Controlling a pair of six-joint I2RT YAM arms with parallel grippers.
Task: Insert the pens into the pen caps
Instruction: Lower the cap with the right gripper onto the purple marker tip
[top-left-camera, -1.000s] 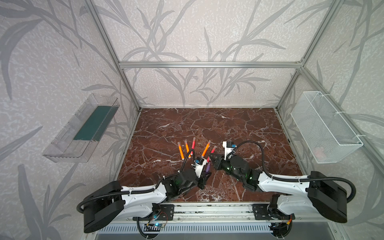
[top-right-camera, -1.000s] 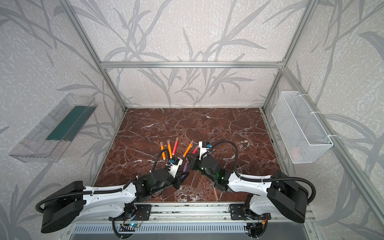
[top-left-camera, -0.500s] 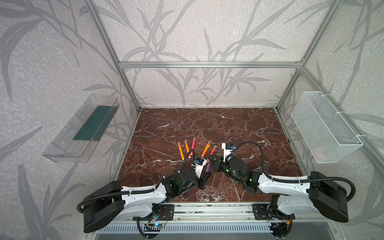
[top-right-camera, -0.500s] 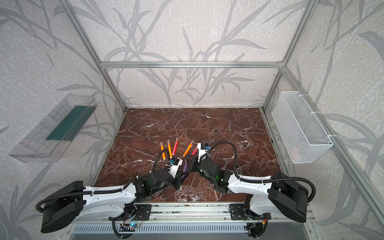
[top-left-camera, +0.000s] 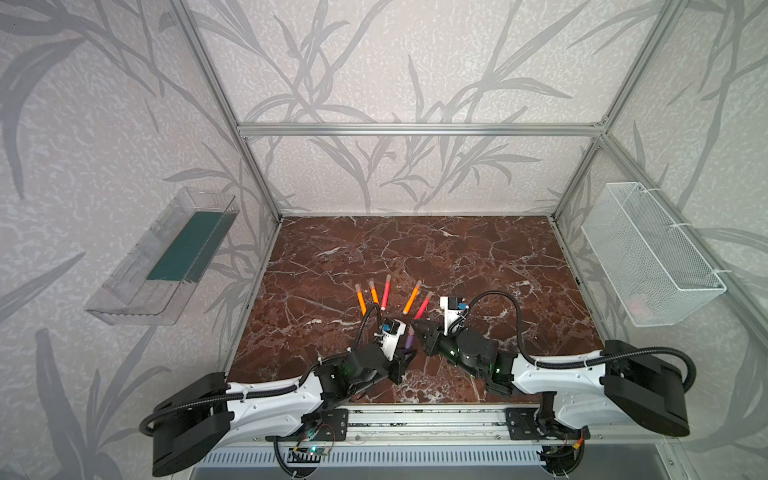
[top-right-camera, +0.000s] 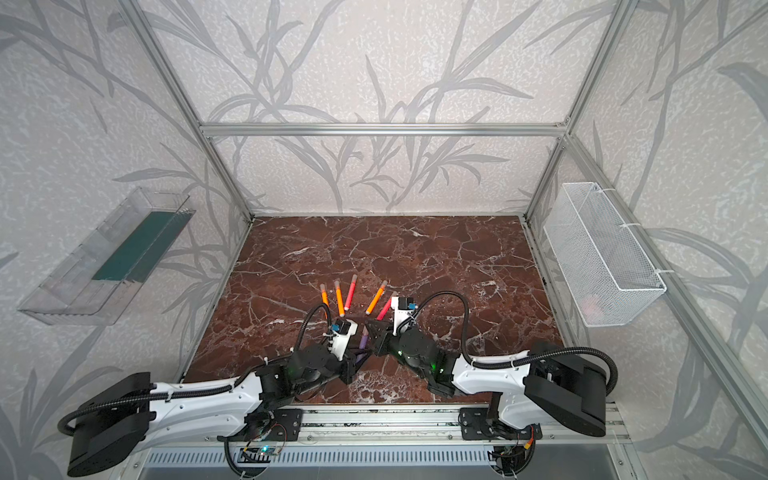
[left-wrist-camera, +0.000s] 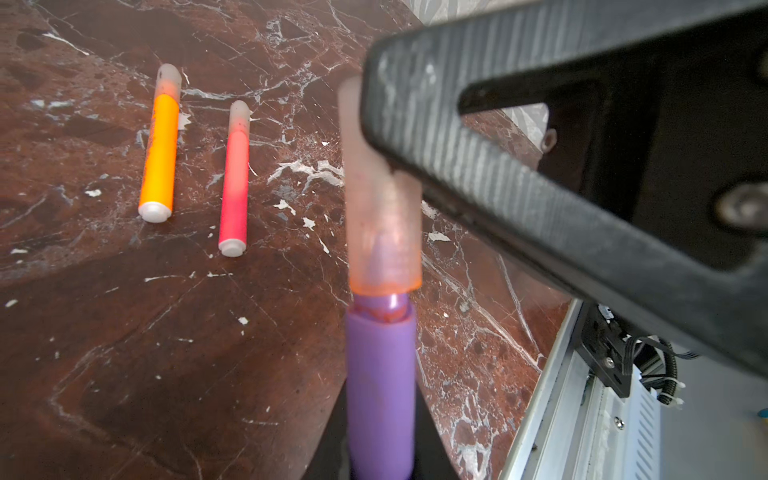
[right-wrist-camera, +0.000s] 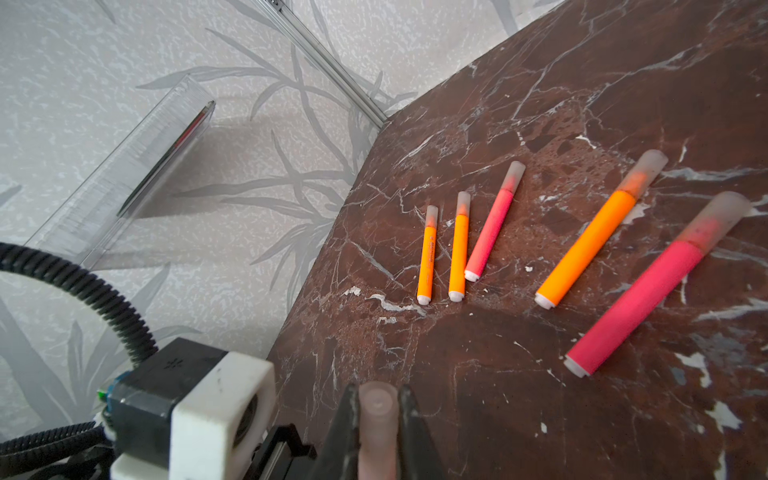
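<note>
Purple pen (left-wrist-camera: 380, 374), clenched in left gripper (top-left-camera: 405, 355), pokes tip-first into cap (left-wrist-camera: 380, 224) grasped by right gripper (right-wrist-camera: 378, 392).

Five capped pens (top-left-camera: 386, 293) are lying fanned across the near-middle worktop (top-left-camera: 457, 249), leaving passage beyond and beside them.

Both arms, left (top-left-camera: 270, 401) and right (top-left-camera: 557, 372), are showing white shells with black joints and bases; ribbed black cables (top-left-camera: 496, 293) are looping over white camera blocks (top-left-camera: 392, 334), green lights (top-left-camera: 451, 352) are glowing, and a ridged black finger (left-wrist-camera: 519, 178) is carrying a silver screw (left-wrist-camera: 744, 208).
</note>
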